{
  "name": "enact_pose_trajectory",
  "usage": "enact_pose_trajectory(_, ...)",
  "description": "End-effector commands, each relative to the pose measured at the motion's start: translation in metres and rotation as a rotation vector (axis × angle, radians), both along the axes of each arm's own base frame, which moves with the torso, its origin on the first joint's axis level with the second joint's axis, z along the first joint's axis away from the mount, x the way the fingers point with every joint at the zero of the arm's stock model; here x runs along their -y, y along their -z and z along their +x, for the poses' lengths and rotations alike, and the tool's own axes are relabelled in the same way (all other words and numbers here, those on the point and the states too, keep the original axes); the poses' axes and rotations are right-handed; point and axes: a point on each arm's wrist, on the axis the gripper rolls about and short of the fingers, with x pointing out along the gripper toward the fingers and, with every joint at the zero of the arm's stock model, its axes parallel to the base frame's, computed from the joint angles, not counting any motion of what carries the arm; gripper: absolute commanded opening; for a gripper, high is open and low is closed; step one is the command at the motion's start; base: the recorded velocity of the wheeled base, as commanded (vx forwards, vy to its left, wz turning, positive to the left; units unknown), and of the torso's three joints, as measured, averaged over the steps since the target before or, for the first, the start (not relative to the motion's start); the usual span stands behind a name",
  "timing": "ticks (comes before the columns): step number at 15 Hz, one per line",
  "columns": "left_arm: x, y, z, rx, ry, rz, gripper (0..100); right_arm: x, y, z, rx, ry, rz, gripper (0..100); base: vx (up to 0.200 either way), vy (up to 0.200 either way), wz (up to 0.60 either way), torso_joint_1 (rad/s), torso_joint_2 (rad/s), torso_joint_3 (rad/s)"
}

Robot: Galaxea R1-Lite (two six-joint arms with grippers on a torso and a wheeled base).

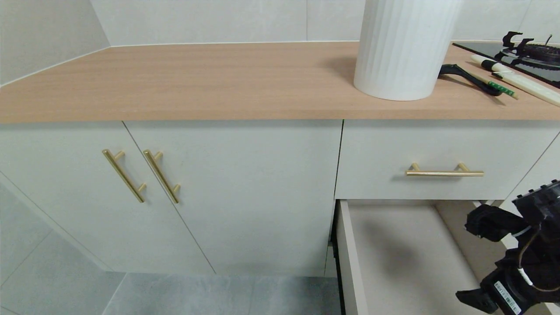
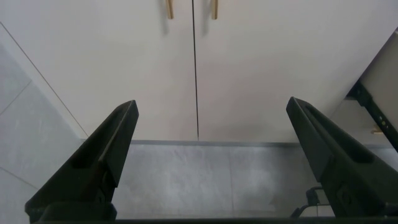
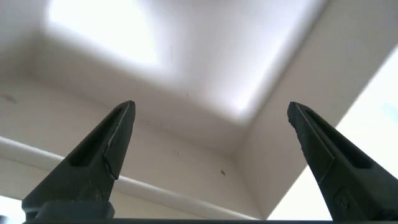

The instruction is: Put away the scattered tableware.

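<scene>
Scattered tableware lies at the right end of the wooden countertop (image 1: 197,78): a black-handled utensil (image 1: 470,78), a thin green-marked stick (image 1: 503,87) and a cream utensil with a dark band (image 1: 520,81). Below it, the lower drawer (image 1: 350,245) stands pulled out with a bare beige floor. My right gripper (image 1: 479,262) hangs open over the drawer's right side, holding nothing; its wrist view looks at the drawer's inner corner (image 3: 242,130) between the fingers (image 3: 106,155). My left gripper (image 2: 211,162) is open and empty, low in front of the cabinet doors (image 2: 196,68).
A tall white ribbed container (image 1: 402,48) stands on the counter beside the tableware. A black hob (image 1: 529,54) sits at the far right. The upper drawer with a gold handle (image 1: 444,173) is closed. Two cabinet doors with gold handles (image 1: 124,175) are closed above grey floor tiles (image 1: 175,293).
</scene>
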Motion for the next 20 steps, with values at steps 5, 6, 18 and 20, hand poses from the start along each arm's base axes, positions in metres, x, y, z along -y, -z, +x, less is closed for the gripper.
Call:
enact_pose_trajectory(5,0.000,0.000,0.000,0.000,-0.001,0.000,100,0.014,-0.067,-0.039,0.285,0.010,0.245,100,0.000,0.000,0.00,0.000,0.00,0.000)
enact_pose_trajectory(6,0.000,0.000,0.000,0.000,-0.001,0.000,100,0.017,-0.075,-0.046,0.328,0.005,0.265,100,0.000,0.000,0.00,0.000,0.00,0.000)
enact_pose_trajectory(18,0.000,0.000,0.000,0.000,-0.001,0.000,100,0.023,-0.089,-0.059,0.433,0.000,0.302,100,0.000,0.000,0.00,0.062,-0.20,-0.153)
enact_pose_trajectory(20,0.000,0.000,0.000,0.000,-0.001,0.000,100,0.022,-0.091,-0.058,0.460,-0.004,0.318,100,0.000,0.000,0.00,0.168,-0.46,-0.271)
